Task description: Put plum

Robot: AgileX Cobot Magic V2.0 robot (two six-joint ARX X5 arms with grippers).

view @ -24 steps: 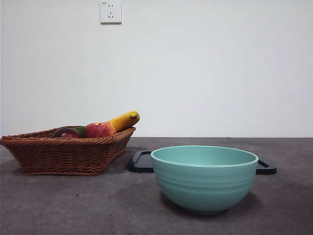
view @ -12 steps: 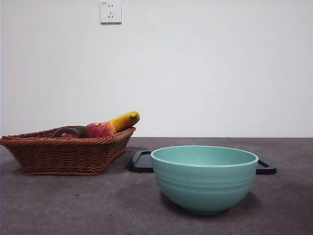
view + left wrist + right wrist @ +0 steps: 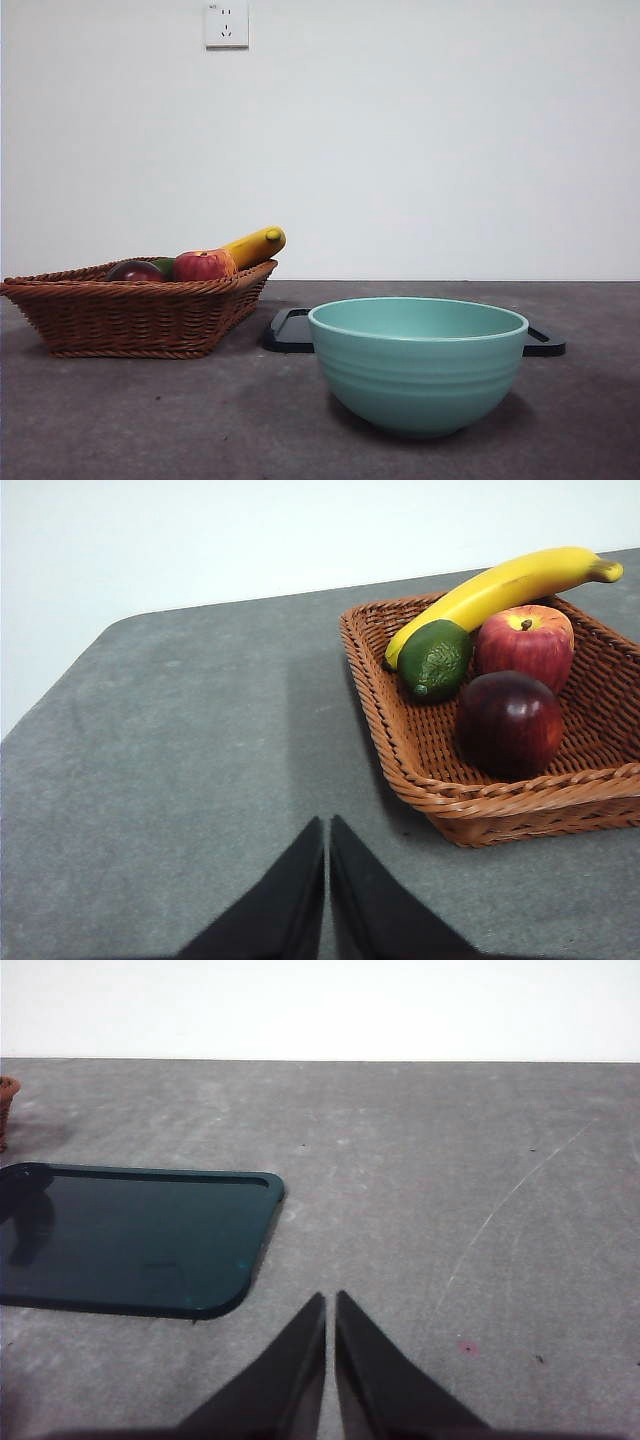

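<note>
- The plum (image 3: 510,723) lay in the basket (image 3: 420,770), close to its near wall, just beside the red apple (image 3: 524,643).
- A green fruit (image 3: 435,659) and a banana (image 3: 500,588) lay behind them.
- The left gripper (image 3: 327,825) hung over bare table, jaws together.
- The right gripper (image 3: 330,1300), jaws together, was near a dark tray (image 3: 130,1240).
- A green bowl (image 3: 418,365) stood in front.

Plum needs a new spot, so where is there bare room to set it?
Free: the tray, the bowl, and table beside the basket. Crowded: the basket, where plum, apple, lime and banana cluster.
</note>
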